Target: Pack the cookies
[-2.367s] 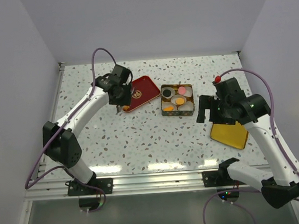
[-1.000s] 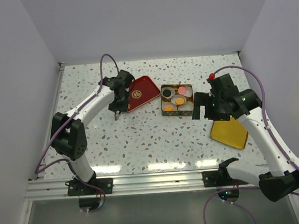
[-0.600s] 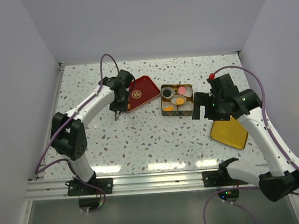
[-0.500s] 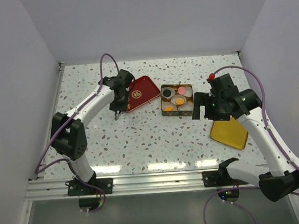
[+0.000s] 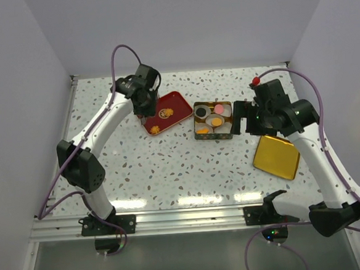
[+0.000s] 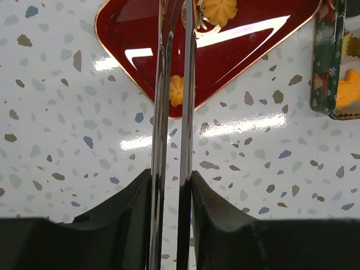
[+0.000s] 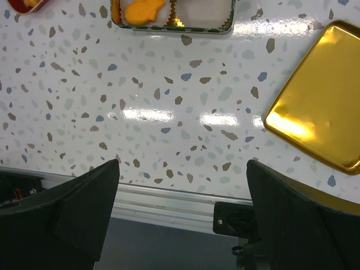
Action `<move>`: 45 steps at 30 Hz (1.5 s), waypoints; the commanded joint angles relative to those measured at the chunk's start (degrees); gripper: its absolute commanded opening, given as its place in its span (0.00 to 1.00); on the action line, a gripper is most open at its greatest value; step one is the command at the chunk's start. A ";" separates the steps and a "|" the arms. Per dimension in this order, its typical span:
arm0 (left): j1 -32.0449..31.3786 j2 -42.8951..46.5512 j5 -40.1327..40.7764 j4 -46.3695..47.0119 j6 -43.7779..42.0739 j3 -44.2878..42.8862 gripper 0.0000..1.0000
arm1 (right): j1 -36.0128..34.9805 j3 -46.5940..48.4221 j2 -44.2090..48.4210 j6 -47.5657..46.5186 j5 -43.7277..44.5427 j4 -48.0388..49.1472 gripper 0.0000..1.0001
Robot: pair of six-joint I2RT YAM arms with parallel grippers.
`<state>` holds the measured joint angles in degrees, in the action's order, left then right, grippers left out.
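Small orange, flower-shaped cookies (image 6: 176, 90) lie on the red tray (image 6: 129, 34) beneath the left claw (image 6: 176, 22). Its blades stand a sliver apart; whether they pinch anything, I cannot tell. The right claw (image 7: 183, 163) gapes wide, empty.

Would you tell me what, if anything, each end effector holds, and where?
Right end effector: open, empty. Left end effector: fingers nearly closed over the red tray, an orange cookie showing between them; a grip cannot be told.
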<state>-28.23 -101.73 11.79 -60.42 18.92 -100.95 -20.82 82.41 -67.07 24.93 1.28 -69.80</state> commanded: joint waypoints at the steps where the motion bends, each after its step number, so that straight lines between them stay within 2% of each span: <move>1: 0.19 -0.13 -1.07 -1.63 -0.72 -1.80 0.36 | 0.25 2.75 -0.08 -1.11 1.18 -1.04 0.99; 3: 0.19 0.39 -2.55 -0.23 -0.90 -0.05 0.37 | 0.34 2.41 0.18 -1.11 1.01 -1.04 0.99; 5: -0.33 1.18 -4.49 1.62 -1.77 1.62 0.45 | 0.25 1.88 0.36 -1.11 0.92 -0.95 0.99; 7: -1.47 1.01 -4.67 2.94 -2.21 2.77 0.48 | 0.34 1.18 0.71 -0.85 0.74 -0.86 0.99; 24: -6.31 -8.57 -0.02 1.89 -3.45 -0.30 0.48 | 0.34 -1.46 2.91 -0.32 2.06 -1.65 0.99; 37: -6.58 -12.61 5.34 -2.24 -3.80 -5.66 0.49 | 0.34 -2.43 2.73 0.56 2.24 -0.60 0.99; 45: -6.49 -14.72 4.03 -2.16 -4.85 -6.89 0.49 | 0.25 -2.34 2.29 0.82 2.41 -0.34 0.99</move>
<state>-34.63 -115.28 15.42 -61.63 15.38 -105.34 -20.82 80.12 -64.86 25.12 2.48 -70.70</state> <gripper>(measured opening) 0.489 0.986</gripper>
